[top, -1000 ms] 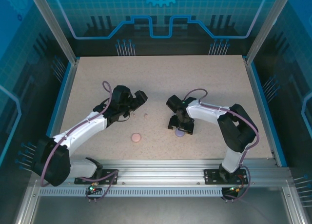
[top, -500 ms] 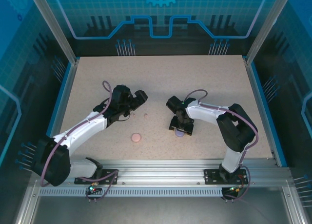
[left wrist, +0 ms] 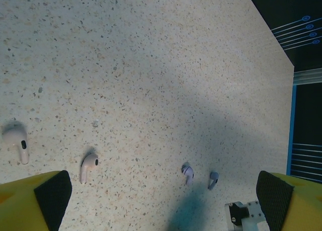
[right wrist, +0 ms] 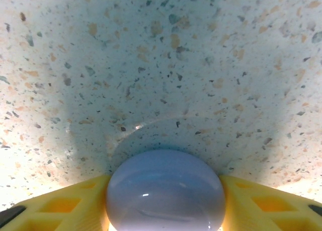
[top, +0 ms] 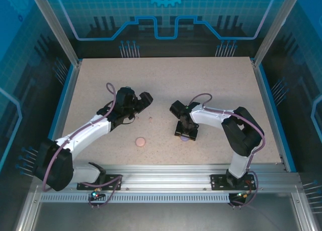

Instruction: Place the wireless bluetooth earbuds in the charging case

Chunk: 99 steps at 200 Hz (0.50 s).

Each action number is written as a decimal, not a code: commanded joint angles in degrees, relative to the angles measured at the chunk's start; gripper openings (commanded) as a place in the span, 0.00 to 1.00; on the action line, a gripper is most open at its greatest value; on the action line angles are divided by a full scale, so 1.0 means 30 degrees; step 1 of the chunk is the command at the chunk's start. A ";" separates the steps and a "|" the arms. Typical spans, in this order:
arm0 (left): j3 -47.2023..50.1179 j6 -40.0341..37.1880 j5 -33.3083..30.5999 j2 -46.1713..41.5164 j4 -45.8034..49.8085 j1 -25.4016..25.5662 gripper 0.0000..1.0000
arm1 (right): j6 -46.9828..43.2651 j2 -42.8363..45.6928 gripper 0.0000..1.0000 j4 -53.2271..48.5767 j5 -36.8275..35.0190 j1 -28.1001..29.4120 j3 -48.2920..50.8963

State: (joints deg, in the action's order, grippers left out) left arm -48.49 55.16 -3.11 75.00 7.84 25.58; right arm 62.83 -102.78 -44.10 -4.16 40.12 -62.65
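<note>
Starting at the near rail and finding the pink case (top: 140,141) lying flat and alone on the speckled table (top: 211,80), touching nothing.

Just right of it and a shade farther, seeing the right arm (top: 241,135) climbing from its base, folding sharply at the elbow and reaching back leftward, wrist pitching down. Finding the right gripper (top: 186,134) sitting over the lilac case (top: 185,138). From the right wrist, seeing both yellow fingers (right wrist: 70,203) pressing against the rounded sides of that smooth domed case and clamping it on the tabletop.

Following the left arm (top: 85,133) stretching diagonally from the near-left corner toward the middle, bent sharply at the elbow, wrist tipping forward. Seeing the left gripper (top: 145,99) hovering above the table, spread wide and gripping nothing, its black-padded fingertips (left wrist: 53,193) standing far apart at the bottom corners of the left wrist view.

Beyond those fingertips, spotting the earbuds lying loose on the table. Counting two pink earbuds (left wrist: 88,166) near each other at the left. Counting two lilac earbuds (left wrist: 187,173) just beside one another at the right, well apart from the pink pair.
</note>
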 commanded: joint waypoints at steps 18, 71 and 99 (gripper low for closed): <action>0.0262 -0.0484 0.0599 0.0021 -0.0795 0.0144 0.99 | 0.0342 -0.0367 0.64 -0.0510 -0.0305 0.0249 -0.0195; 0.0510 -0.0338 0.0534 -0.0127 -0.0876 0.0129 0.99 | 0.1009 -0.0434 0.69 -0.0841 -0.0516 0.0031 -0.0305; 0.0515 -0.0395 0.0540 -0.0025 -0.1037 0.0135 0.99 | 0.1668 -0.0312 0.68 -0.1202 -0.0574 -0.0066 -0.0385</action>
State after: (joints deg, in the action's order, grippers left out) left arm -47.72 54.98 -2.52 75.05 6.39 25.67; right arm 64.84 -102.89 -44.31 -4.51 40.10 -62.74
